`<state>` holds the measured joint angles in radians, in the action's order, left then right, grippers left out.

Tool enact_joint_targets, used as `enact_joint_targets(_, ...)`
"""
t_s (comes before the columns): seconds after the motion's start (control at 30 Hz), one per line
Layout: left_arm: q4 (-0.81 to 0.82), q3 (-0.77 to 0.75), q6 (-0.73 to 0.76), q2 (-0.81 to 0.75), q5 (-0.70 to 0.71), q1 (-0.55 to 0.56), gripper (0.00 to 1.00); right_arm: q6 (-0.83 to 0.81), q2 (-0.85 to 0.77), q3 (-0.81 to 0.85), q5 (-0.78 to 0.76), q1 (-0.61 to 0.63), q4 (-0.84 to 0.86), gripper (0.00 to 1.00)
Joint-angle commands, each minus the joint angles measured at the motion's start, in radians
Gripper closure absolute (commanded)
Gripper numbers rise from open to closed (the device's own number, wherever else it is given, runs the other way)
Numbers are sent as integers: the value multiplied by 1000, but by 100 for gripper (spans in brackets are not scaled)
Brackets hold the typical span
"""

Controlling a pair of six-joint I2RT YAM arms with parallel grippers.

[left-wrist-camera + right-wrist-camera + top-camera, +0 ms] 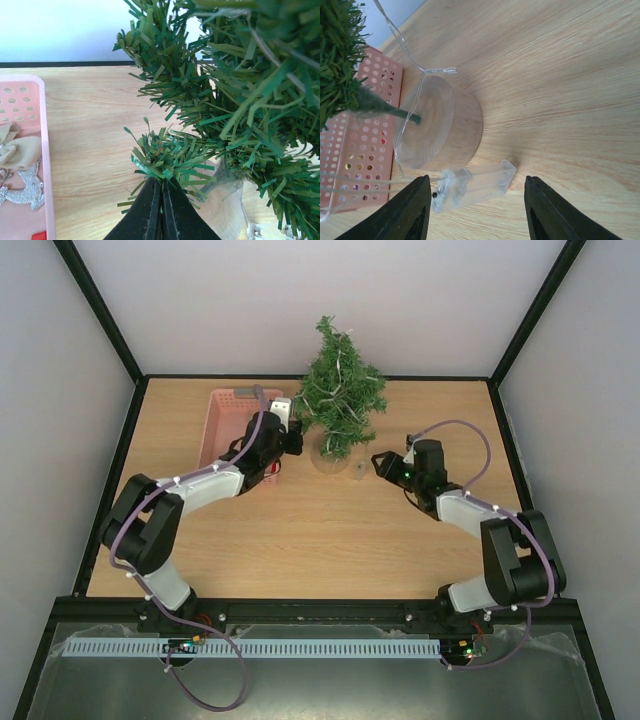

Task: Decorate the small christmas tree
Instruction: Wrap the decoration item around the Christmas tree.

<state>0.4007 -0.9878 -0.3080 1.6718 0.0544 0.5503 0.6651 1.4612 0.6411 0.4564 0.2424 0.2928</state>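
The small christmas tree [340,390] stands at the back middle of the table on a round pale wooden base [330,456]. It fills the right of the left wrist view [235,100]. My left gripper [294,440] is shut, and its tips [161,181] pinch the needle tuft of a low branch [167,155]. My right gripper [380,462] is open, its fingers either side of a clear plastic battery box [472,187] lying on the table beside the base [440,125]. A thin clear wire [410,50] runs from the box up into the tree.
A pink perforated basket [232,428] sits left of the tree and holds a beige bow [17,147] and a silver glitter reindeer [27,187]. Pale walls enclose the wooden table [300,530] on three sides.
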Motion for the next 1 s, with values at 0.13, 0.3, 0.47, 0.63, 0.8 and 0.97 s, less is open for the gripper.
enact_joint_targets(0.13, 34, -49, 4, 43, -31, -35, 97, -92, -137, -64, -38, -4, 104, 51)
enact_joint_targets(0.3, 36, -37, -52, 41, -62, -63, 88, -29, -141, -30, -97, -3, -3, 54)
enact_joint_targets(0.47, 65, 9, -87, 1, -92, -75, 76, 298, -93, 40, -111, -4, -163, 53)
enact_joint_targets(0.63, 49, 43, -112, -58, -91, -78, 68, 221, -98, 1, 26, -2, 8, 48)
enact_joint_targets(0.8, 8, 76, -136, -129, -99, -78, 66, -270, -166, 76, -104, -3, -122, 50)
enact_joint_targets(0.97, -66, 93, -161, -182, -78, -78, 60, -658, -271, -3, 57, -3, -64, 47)
